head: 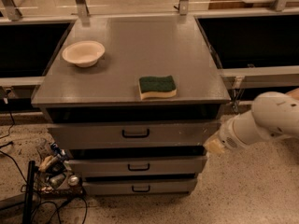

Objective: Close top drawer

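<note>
Top drawer [88, 135] just under cabinet top [140, 45], front pulled out, dark gap above it. We judge closing unfinished, push inward. Gripper [214, 146] at front's 3 o'clock edge, seemingly touching; its grip we cannot tell. We count three drawers: top plus two lower drawers [103, 166]; one bowl [83, 53] at cabinet top's 10 o'clock; one sponge [157, 87] at 5 o'clock.

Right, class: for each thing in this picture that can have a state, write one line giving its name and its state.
top drawer: partly open, front standing out from the cabinet.
middle drawer: looks shut.
bottom drawer: looks shut.
bowl: upright, empty, on the cabinet top.
sponge: lying flat, green side up.
gripper: at the top drawer's right front edge.
</note>
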You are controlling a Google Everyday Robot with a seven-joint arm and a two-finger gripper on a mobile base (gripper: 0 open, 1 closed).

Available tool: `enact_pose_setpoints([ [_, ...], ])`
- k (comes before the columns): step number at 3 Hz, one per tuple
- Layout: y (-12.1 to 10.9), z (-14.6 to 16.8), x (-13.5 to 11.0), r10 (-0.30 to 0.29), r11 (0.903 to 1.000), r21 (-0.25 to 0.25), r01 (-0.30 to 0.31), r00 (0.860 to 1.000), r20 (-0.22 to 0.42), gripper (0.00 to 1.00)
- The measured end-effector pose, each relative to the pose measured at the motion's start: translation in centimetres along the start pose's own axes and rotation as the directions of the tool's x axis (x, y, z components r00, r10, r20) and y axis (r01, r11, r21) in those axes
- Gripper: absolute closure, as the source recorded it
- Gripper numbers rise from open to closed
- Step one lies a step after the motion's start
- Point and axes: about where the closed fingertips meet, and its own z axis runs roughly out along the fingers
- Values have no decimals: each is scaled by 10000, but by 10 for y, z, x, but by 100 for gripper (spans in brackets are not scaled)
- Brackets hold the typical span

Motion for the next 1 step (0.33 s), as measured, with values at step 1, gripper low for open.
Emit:
enact_pose_setpoints([
  [1,1,-20,44,780,9967,-227,-776,9968,196,100],
])
